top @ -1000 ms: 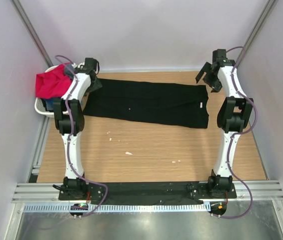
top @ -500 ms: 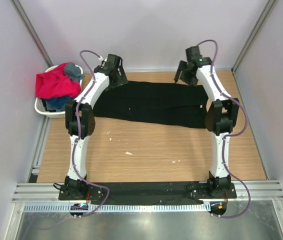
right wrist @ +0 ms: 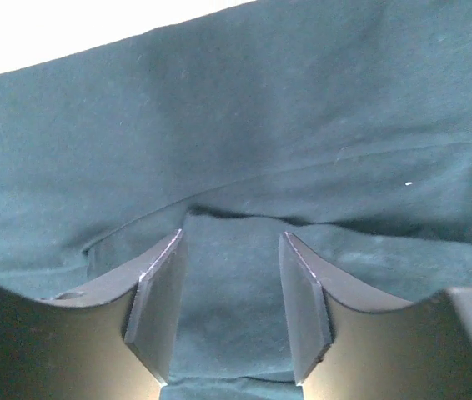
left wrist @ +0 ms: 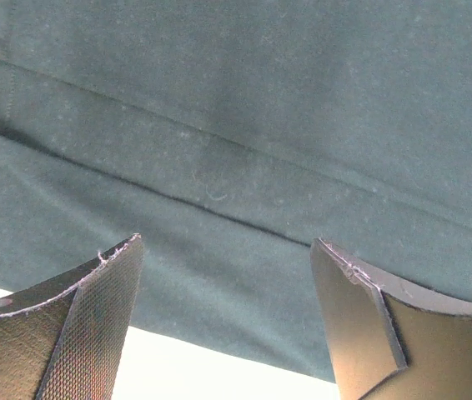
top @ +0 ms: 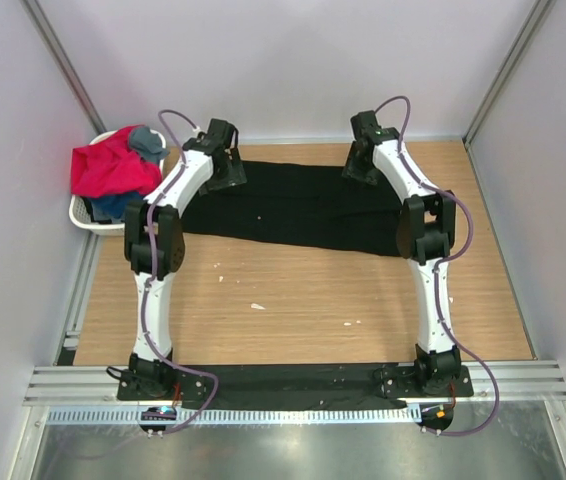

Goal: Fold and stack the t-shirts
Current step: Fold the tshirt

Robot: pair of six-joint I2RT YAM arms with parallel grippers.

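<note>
Between the fingers of the left gripper [left wrist: 228, 250], which stand wide apart, lies only flat dark cloth: the black t-shirt [left wrist: 244, 108]. A fold line runs slantwise just beyond the fingertips, and the cloth's edge against a bright surface shows nearer the wrist. Nothing is clamped, and whether the pads touch the cloth cannot be told.

The right gripper [right wrist: 229, 242] has its jaws parted more narrowly. The same black cloth lies between them, rucked into a small pocket just beyond the tips, with a tiny white speck off to their right.

From above, both sets of jaws sit over the shirt's far edge, well apart. The shirt lies spread as a long band on the wooden table [top: 293, 300].

Left of the left jaws, a white laundry basket [top: 81, 212] holds a red-pink tee [top: 108, 170], a grey tee [top: 148, 140] and a blue tee [top: 113, 205]. Pale walls close in the table.
</note>
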